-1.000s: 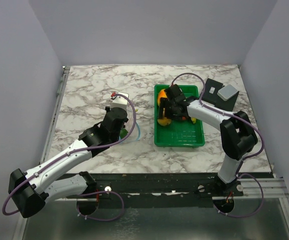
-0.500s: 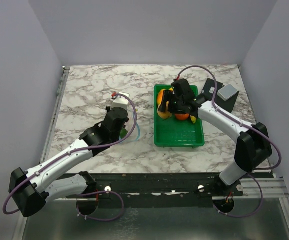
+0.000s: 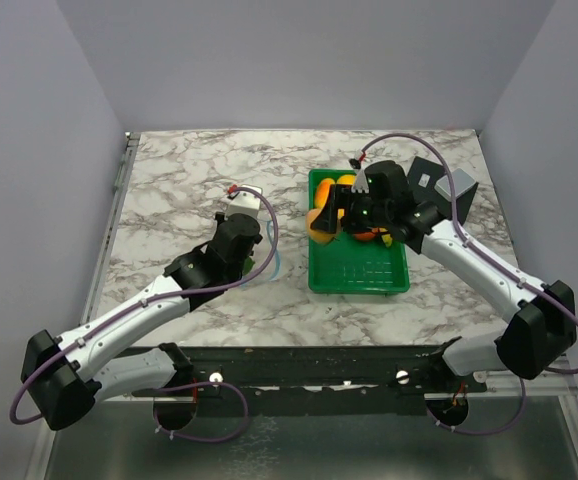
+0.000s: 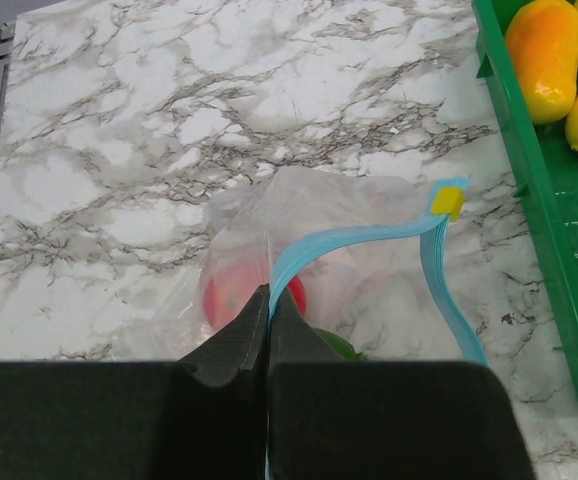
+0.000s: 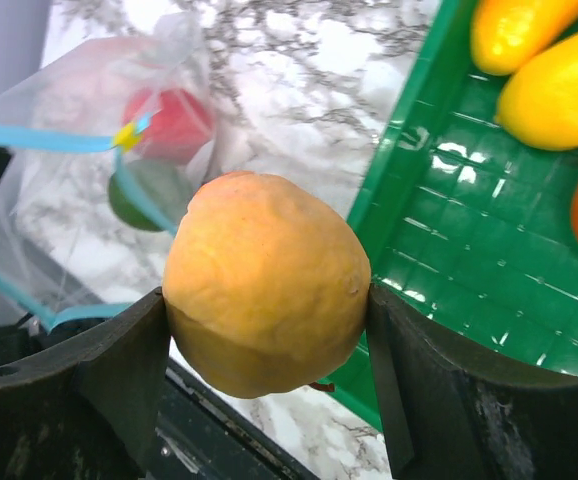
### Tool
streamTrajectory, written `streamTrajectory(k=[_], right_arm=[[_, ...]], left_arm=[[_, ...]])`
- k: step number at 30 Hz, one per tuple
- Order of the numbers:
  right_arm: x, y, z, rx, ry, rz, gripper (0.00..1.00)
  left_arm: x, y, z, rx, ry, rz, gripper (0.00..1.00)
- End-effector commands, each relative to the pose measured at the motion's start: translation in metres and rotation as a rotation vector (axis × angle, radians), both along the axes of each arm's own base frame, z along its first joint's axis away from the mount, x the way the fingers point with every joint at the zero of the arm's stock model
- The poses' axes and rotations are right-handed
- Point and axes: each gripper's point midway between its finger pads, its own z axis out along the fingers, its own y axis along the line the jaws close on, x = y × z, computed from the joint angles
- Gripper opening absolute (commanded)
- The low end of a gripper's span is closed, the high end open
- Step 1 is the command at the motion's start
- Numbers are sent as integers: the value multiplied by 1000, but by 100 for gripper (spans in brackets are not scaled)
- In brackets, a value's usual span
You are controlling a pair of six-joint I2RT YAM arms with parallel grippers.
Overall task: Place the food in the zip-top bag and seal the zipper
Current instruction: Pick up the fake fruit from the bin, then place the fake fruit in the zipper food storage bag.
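Marble table (image 3: 189, 170) is seen. Zipper (image 4: 369, 238) is pinched by left gripper (image 4: 269, 305) beside tray (image 3: 359, 275). Fruit (image 5: 259, 270) is clasped by right gripper (image 5: 269, 335) over tray rim.

The marble table (image 3: 169, 180) carries the clear zip-top bag (image 4: 359, 210), a green tray (image 3: 364, 272) and a grey-topped black block (image 3: 456, 185).

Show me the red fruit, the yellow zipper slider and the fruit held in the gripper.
red fruit (image 5: 174, 125), right wrist view, on its rounded middle.
yellow zipper slider (image 4: 448, 200), left wrist view, on the middle of the tab.
held orange fruit (image 5: 267, 285), right wrist view, on the centre of its skin.
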Motion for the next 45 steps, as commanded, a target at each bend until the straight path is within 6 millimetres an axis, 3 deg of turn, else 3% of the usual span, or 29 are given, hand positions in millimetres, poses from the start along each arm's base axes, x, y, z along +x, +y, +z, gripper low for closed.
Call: streamTrajectory(k=[1,7,13,25,37,45], right_arm=[[-25,22,21,81,-59,170,33],[-48,47,31,148,-88,286,33],[-54,67,41,182,-119,336,34],[-58,102,24,166,-97,401,34],[-42,118,6,149,-64,343,34],[-18,108,-9,84,-59,176,34]], left_arm=[[2,-6,2,-37,-1,-3,0],[3,-12,2,-59,13,-14,0],[3,-18,4,-73,30,-26,0],[2,-30,8,-135,51,-51,0],[0,-49,12,-210,107,-91,0],[-4,-68,15,-277,167,-129,0]])
